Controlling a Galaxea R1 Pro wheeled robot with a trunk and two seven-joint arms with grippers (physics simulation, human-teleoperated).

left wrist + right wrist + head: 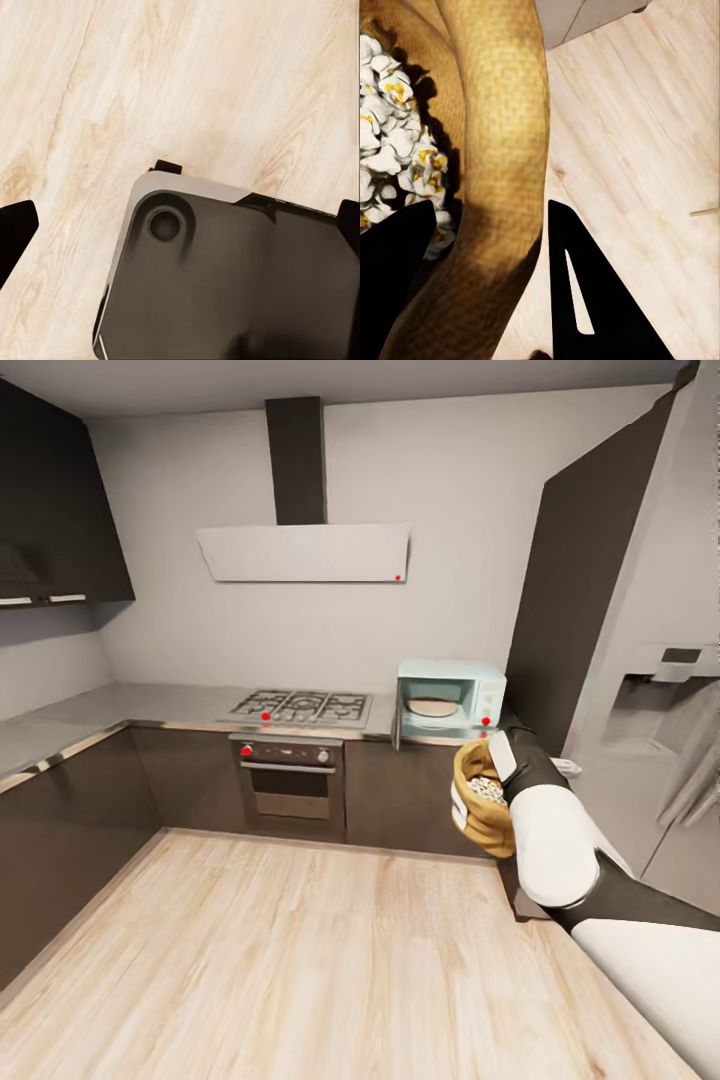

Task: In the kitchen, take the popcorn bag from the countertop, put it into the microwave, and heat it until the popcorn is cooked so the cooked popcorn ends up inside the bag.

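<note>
A kitchen seen from the robot's head camera, with pale wood flooring (300,950) and dark cabinets under a light-grey countertop (130,705) that runs around the corner. The mint-blue microwave (450,697) sits at the right end of the countertop, beside the gas hob (302,707), its door swung open and a round turntable plate visible inside. The right gripper (487,247) holds the popcorn bag (482,800) in mid-air in front of the lower cabinets, below and just right of the microwave; its dark fingers (585,292) are closed on the bag's tan wall. The bag's mouth is open, showing white and yellow popcorn (390,157) inside. The left wrist view shows the robot's dark base (225,277) over the floor; the left gripper's jaws are parted.
</note>
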